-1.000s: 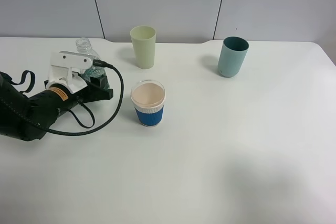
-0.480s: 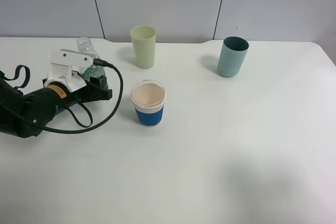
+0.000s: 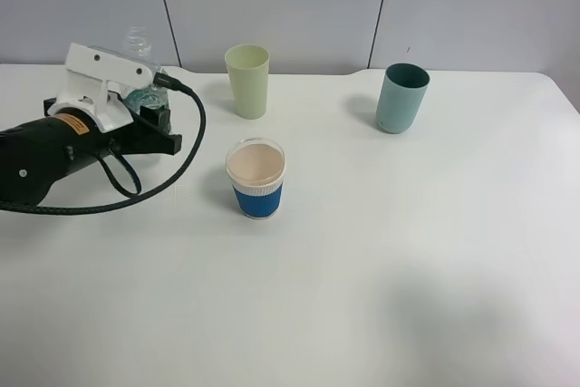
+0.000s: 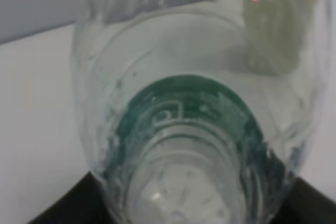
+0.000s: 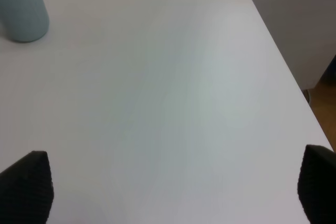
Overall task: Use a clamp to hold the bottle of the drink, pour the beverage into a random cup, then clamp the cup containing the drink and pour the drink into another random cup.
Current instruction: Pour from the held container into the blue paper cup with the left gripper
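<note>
**Bottle lifted by the left arm, pour not yet begun**

My left pincer [image 3: 145, 108] is closed firmly on the small clear bottle [image 3: 137, 43], gripping the body around the green label. A second ago the bottle sat lower, on the desk [image 3: 408, 269]. The arm has since risen and drawn back toward the far left, and the bottle now appears to hang clear of the desk, roughly upright with its neck on top. The left wrist view is filled by its ribbed body and green band.

The paper cup with the blue sleeve [image 3: 256, 178] stands nearer and to the right, well apart from the bottle. I see no liquid in it. The pale yellow-green tumbler [image 3: 246, 81] stands far, near the middle, and a teal cup [image 3: 401, 97] stands far right.

My right pincer [image 5: 168, 187] is spread wide over bare desk, holding nothing.

I judge the grasp done. Carrying the bottle over the blue-sleeved cup comes next.
</note>
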Controlling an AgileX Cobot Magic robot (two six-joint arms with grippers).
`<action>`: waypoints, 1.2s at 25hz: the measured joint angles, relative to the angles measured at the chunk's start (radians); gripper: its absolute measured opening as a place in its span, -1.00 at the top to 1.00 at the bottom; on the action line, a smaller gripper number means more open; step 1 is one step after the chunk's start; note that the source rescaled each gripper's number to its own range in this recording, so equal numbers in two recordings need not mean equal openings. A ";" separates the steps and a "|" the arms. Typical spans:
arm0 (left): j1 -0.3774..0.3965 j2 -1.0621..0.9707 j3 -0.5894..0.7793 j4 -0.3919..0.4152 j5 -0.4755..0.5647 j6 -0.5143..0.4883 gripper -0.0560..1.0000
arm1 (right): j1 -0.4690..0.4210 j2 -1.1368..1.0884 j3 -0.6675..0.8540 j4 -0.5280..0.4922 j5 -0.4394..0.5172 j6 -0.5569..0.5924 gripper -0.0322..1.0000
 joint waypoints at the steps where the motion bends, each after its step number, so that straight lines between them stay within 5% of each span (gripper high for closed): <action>1: -0.014 -0.021 0.000 -0.035 0.014 0.058 0.88 | 0.000 0.000 0.000 0.000 0.000 0.000 -0.60; 17: -0.311 -0.129 -0.008 -0.614 0.009 0.900 0.88 | 0.000 0.000 0.000 0.000 0.000 0.000 -0.60; 30: -0.319 -0.130 -0.011 -0.668 -0.021 0.978 0.88 | 0.000 0.000 0.000 0.000 0.000 0.000 -0.60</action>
